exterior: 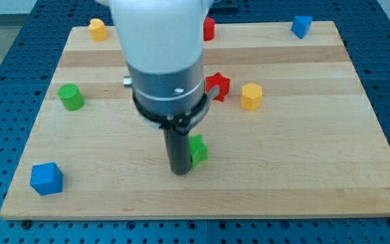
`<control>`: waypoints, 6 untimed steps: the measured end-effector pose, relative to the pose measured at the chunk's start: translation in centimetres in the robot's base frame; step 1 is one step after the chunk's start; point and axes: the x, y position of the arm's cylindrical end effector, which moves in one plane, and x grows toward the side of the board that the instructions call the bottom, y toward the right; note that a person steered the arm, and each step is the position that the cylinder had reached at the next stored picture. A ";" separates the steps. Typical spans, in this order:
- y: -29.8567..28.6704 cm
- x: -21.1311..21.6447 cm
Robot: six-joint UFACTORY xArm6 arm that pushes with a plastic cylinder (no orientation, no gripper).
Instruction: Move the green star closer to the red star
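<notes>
My tip sits touching the green star's left side on the counter; the red star lies above. It is a plain rod, so no tool state shows.

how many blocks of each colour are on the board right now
yellow: 2, the yellow block at the view's top left and the yellow block right of centre
red: 2, the red star and a red block partly hidden by the arm
green: 2, the green cylinder and the green star, beside my tip
blue: 2, the blue block and the blue cube
total: 8
</notes>
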 end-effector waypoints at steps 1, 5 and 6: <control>1.3 -3.1; 8.1 -3.8; 7.1 -4.6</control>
